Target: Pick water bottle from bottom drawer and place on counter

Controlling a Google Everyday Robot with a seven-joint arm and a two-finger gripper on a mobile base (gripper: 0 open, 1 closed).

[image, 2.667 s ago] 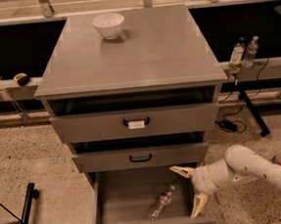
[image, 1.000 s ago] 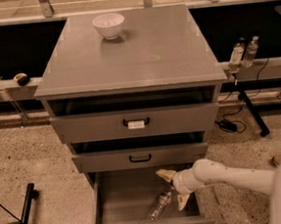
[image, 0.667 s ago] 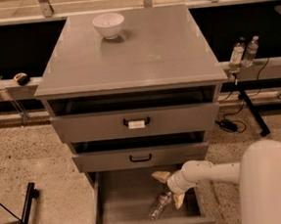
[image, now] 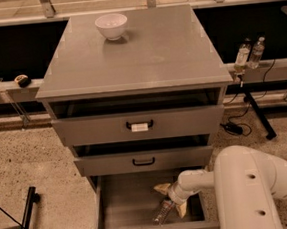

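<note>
**Desk:** Where do we find the gripper (image: pixel 172 199) in this scene?

**Field:** We see it down inside the open bottom drawer (image: pixel 122 208), toward the right side. Its two pale fingers (image: pixel 162 188) are spread apart and clasp nothing.

**Desk:** And the water bottle (image: pixel 162 213)?

**Field:** It lies on its side on the drawer floor, slanted, with its upper end at the spread fingers. We cannot tell whether they touch it.

**Desk:** What do we note above?

**Field:** The middle drawer (image: pixel 143 161) and the top drawer (image: pixel 139 118), which has a white tag on its handle, both stand slightly pulled out. On the counter (image: pixel 153 55) a white bowl (image: pixel 111 25) sits near the back left. Two clear bottles (image: pixel 249 53) stand off to the cabinet's right.
</note>
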